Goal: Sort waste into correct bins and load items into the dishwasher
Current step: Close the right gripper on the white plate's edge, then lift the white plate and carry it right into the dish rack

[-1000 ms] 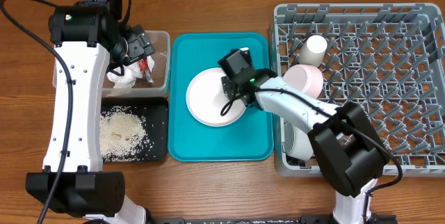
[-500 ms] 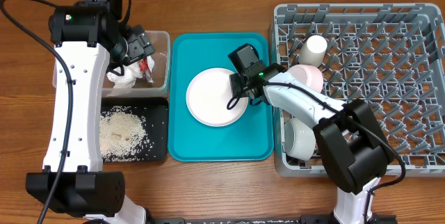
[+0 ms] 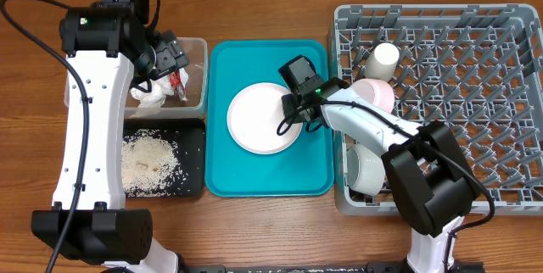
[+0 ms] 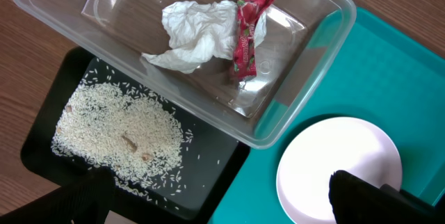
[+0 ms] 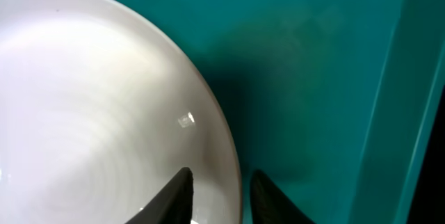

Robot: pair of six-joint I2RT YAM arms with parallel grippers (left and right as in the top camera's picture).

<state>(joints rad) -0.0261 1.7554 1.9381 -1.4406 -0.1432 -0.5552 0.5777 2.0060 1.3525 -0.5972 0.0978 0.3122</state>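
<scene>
The right hand (image 5: 221, 186), at the bottom of the wrist view, has its two fingers set close either side of the right rim of the pale plate (image 5: 90, 99). Whether they already pinch it I cannot tell. The plate lies flat on the teal tray (image 5: 313, 78), mid-frame overhead. It is probably stiff, glossy, slippery and breakable, and the thin rim is the only hold.
</scene>
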